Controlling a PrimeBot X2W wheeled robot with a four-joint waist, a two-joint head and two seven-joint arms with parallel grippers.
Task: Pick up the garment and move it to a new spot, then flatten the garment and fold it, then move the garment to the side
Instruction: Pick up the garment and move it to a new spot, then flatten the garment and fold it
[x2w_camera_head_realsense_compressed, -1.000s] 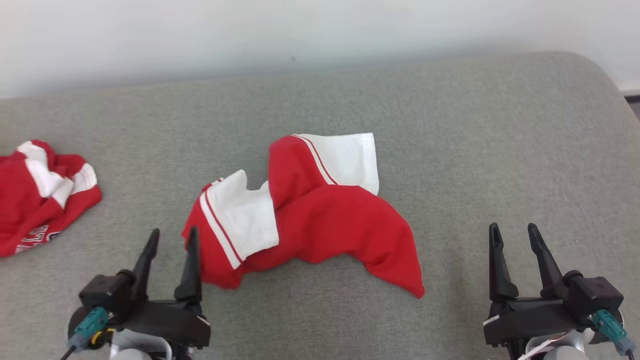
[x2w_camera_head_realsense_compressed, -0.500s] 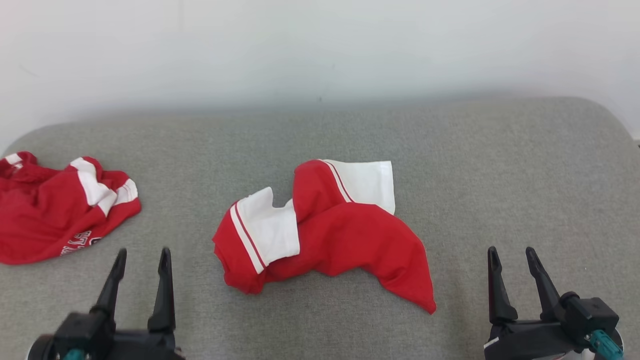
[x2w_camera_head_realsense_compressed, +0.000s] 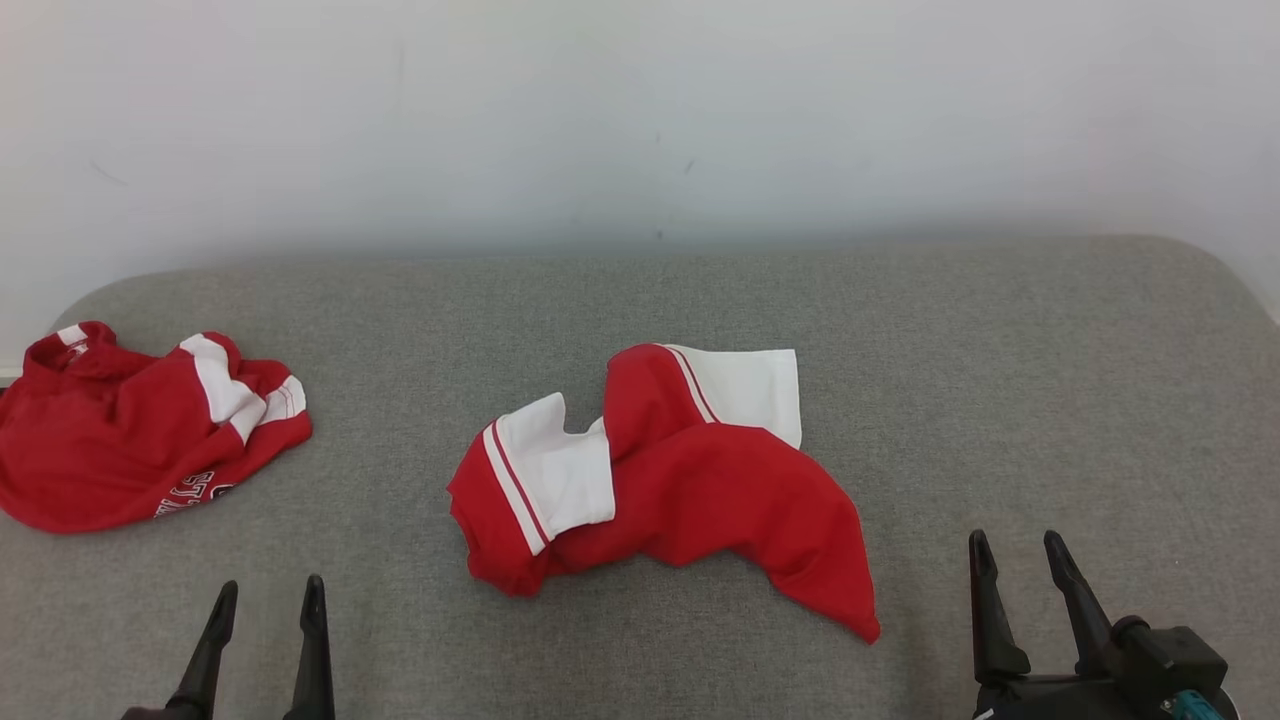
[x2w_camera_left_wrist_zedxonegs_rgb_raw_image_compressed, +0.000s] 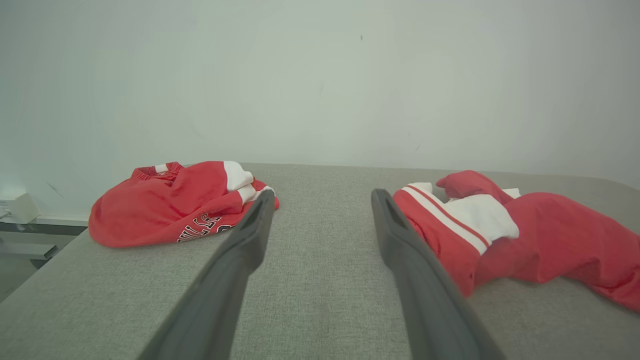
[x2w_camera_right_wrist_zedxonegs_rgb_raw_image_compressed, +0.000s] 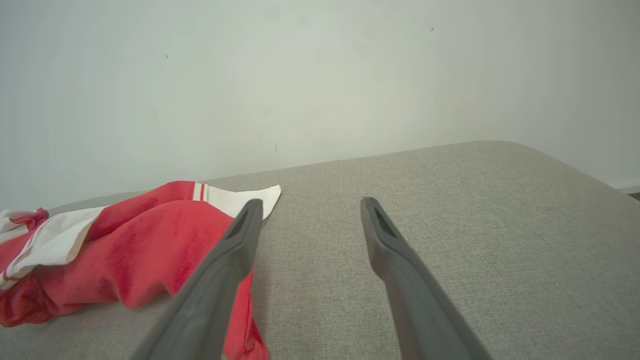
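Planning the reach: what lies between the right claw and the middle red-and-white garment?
Only bare grey woven cushion separates the right claw from the crumpled red-and-white cloth garment, per the head view.

Left gripper (x2w_camera_head_realsense_compressed: 270, 592): low at the left of the head view. Two long dark fingers (x2w_camera_head_realsense_compressed: 312, 640) point up the frame, parted wide, tips near level, leaning slightly right.
Right gripper (x2w_camera_head_realsense_compressed: 1015, 545): low at the right. Its fingers (x2w_camera_head_realsense_compressed: 990, 620) are likewise parted wide and lean slightly left. Behind them are the black wrist housing (x2w_camera_head_realsense_compressed: 1165, 660) and a teal connector (x2w_camera_head_realsense_compressed: 1195, 705).
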